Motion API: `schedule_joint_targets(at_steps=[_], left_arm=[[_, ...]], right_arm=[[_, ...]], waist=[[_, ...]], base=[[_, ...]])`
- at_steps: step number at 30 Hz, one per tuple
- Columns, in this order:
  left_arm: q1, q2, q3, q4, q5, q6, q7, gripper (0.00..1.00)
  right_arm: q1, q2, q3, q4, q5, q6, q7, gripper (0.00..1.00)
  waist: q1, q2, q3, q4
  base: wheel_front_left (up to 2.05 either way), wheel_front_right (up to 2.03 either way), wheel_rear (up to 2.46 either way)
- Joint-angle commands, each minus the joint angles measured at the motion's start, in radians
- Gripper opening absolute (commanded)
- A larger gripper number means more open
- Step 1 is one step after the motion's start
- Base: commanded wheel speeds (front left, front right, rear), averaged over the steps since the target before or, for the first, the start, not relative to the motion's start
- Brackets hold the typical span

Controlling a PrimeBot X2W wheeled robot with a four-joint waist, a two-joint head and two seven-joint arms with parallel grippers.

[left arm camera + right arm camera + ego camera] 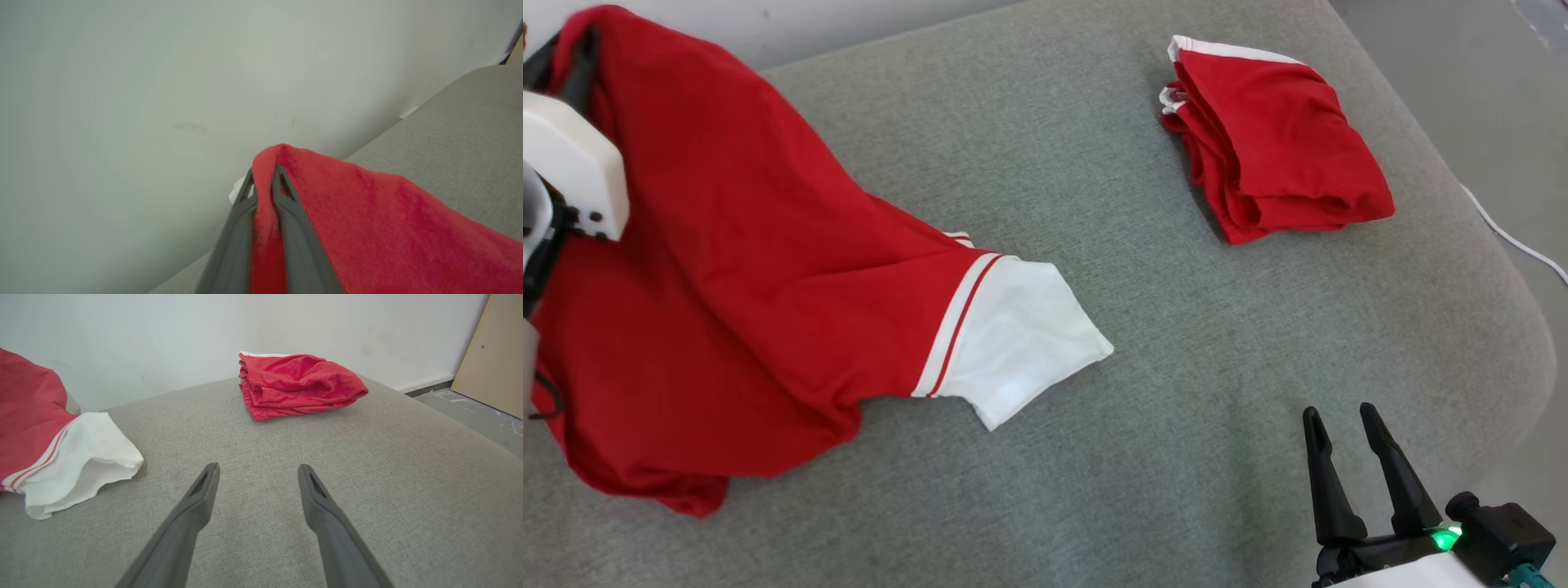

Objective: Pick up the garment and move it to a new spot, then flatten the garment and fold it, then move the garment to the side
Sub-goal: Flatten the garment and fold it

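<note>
Support: a grey woven upholstered cushion (1160, 474) with a rounded corner at the near right. Two items lie on it, well apart. At the left, a loose red knit garment (768, 286) spreads in broad creases. Its white sleeve with red-and-white banding (1021, 343) lies flat on the fabric and points towards the middle, while its far-left end rises off the surface. At the far right, a folded red garment with white trim (1282, 147) sits as a compact stack near the edge.
</note>
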Motion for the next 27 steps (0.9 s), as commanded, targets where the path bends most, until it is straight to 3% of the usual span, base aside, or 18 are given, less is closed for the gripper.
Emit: schedule_joint_targets(at_steps=[1, 7, 12, 19, 27], left_arm=[[0.014, -0.006, 0.001, 0.028, -0.012, -0.002, -0.025, 1.0], [0.08, -0.058, 0.007, 0.076, -0.081, -0.004, -0.111, 1.0], [0.177, -0.11, 0.029, 0.037, -0.132, 0.01, -0.19, 1.0], [0.402, -0.208, 0.061, -0.106, -0.206, 0.077, -0.276, 1.0], [0.686, -0.312, 0.04, -0.298, -0.253, 0.16, -0.276, 1.0]], right_arm=[[0.001, 0.002, -0.009, 0.007, -0.003, -0.002, -0.003, 1.0], [0.002, 0.001, -0.031, 0.014, -0.034, -0.002, -0.003, 1.0], [0.027, 0.001, -0.053, 0.019, -0.067, -0.002, -0.003, 1.0], [0.083, -0.01, -0.083, 0.026, -0.106, -0.002, -0.003, 1.0], [0.135, -0.029, -0.094, 0.013, -0.11, -0.002, -0.003, 1.0]], waist=[[-0.0002, 0.0, -0.001, 0.013], [-0.0002, 0.0, -0.042, 0.07], [-0.0002, 0.0, -0.101, 0.128], [-0.0002, 0.0, -0.202, 0.186], [-0.0002, 0.0, -0.255, 0.214]], base=[[0.0, 0.0, 0.0], [0.0, 0.0, 0.0], [0.0, 0.0, 0.0], [0.0, 0.0, 0.0], [0.0, 0.0, 0.0]])
